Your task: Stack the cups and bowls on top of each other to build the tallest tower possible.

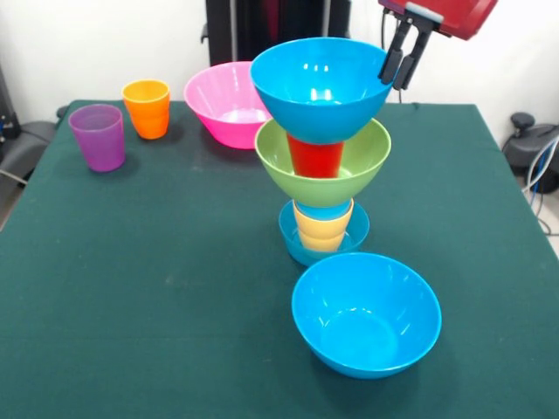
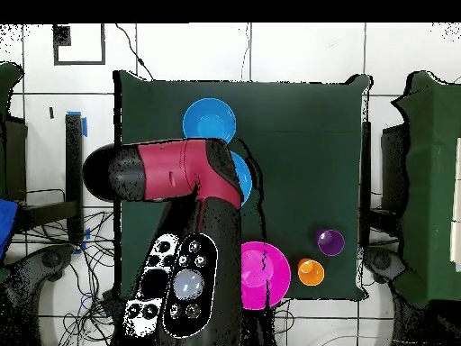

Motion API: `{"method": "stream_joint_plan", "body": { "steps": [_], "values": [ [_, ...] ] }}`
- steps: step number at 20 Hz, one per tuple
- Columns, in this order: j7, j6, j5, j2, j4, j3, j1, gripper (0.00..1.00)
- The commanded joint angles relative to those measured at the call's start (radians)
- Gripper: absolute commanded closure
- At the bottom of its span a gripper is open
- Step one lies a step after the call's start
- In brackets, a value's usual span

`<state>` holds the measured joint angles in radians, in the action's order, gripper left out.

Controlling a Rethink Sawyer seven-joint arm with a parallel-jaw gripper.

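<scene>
The tower stands mid-table on a small blue bowl (image 1: 301, 249). Above it come a yellow-orange cup (image 1: 323, 229), a light blue cup (image 1: 323, 210), a green bowl (image 1: 358, 170), a red cup (image 1: 315, 159) and a large blue bowl (image 1: 319, 92) on top. My gripper (image 1: 396, 83) hangs at that top bowl's right rim; its fingers are closed on the rim and hold the bowl. In the overhead view the arm (image 2: 194, 176) hides the gripper and most of the tower.
Another large blue bowl (image 1: 365, 314) (image 2: 210, 120) sits on the green cloth in front of the tower. At the far left stand a pink bowl (image 1: 225, 103) (image 2: 266, 270), an orange cup (image 1: 147, 107) (image 2: 311, 271) and a purple cup (image 1: 98, 136) (image 2: 330, 241).
</scene>
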<state>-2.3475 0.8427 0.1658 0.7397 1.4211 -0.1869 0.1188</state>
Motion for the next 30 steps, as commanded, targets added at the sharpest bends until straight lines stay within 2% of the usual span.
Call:
{"method": "stream_joint_plan", "body": {
  "steps": [1, 21, 30],
  "values": [
    [0.118, 0.101, 0.097, -0.023, 0.074, 0.058, 0.022, 1.00],
    [0.108, 0.098, 0.104, -0.036, 0.063, 0.071, 0.004, 1.00],
    [0.066, 0.117, 0.094, -0.041, 0.061, 0.055, 0.013, 1.00]
  ]
}}
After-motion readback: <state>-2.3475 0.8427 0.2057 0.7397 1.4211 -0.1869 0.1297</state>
